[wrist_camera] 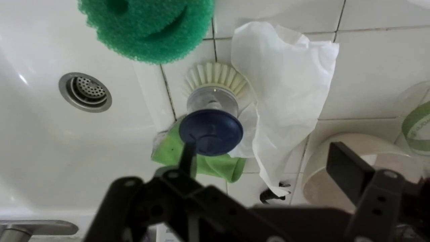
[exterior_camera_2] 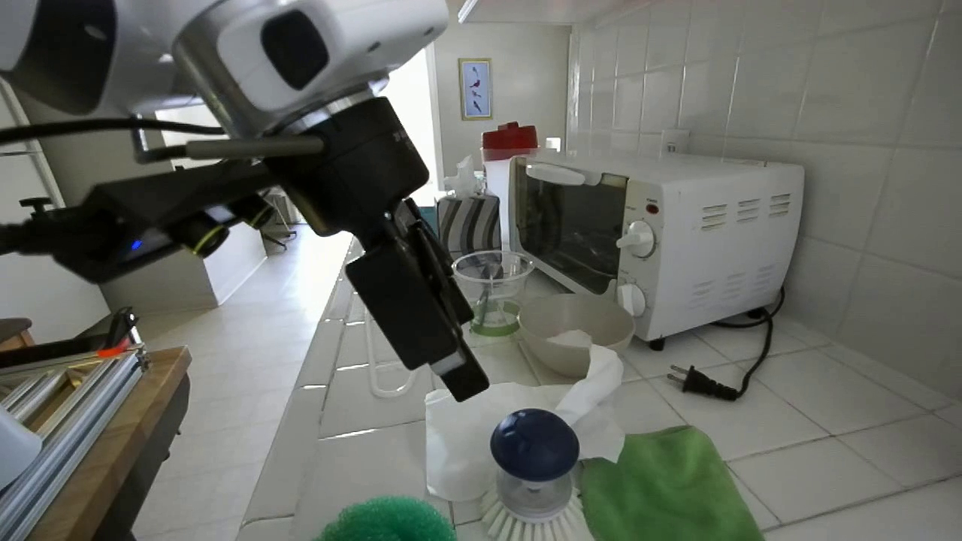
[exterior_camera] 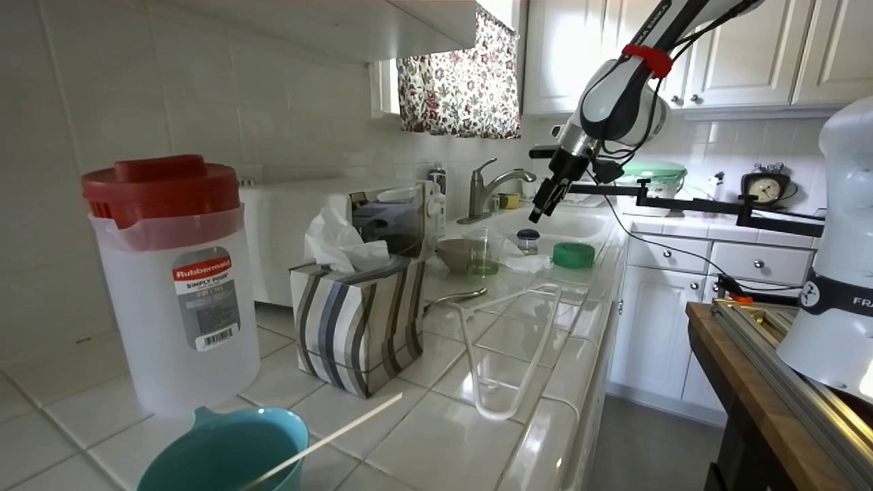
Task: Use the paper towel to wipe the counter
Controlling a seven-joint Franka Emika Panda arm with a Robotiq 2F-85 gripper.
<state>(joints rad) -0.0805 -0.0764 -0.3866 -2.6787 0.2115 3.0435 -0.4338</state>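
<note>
The paper towel is a thin, crumpled white sheet on the white tiled counter (exterior_camera: pixel 464 447). It shows in both exterior views (exterior_camera: pixel 528 262) (exterior_camera_2: pixel 470 428), with one twisted part standing up near the bowl. In the wrist view the paper towel (wrist_camera: pixel 290 90) lies just beyond the fingers, between the brush and the bowl. My gripper (wrist_camera: pixel 263 151) is open, with its fingers wide apart and nothing between them. In both exterior views the gripper (exterior_camera: pixel 539 204) (exterior_camera_2: pixel 464 349) points down at a tilt above the counter, apart from the towel.
A blue-topped dish brush (wrist_camera: pixel 211 132) stands beside the towel, with a green scrubber (wrist_camera: pixel 151 27) and green cloth (wrist_camera: pixel 218 166) near it. A beige bowl (exterior_camera_2: pixel 575 327), clear cup (exterior_camera_2: pixel 492 282) and toaster oven (exterior_camera_2: pixel 714 233) stand behind. The sink (wrist_camera: pixel 111 161) adjoins. A striped tissue box (exterior_camera: pixel 358 327) stands farther along.
</note>
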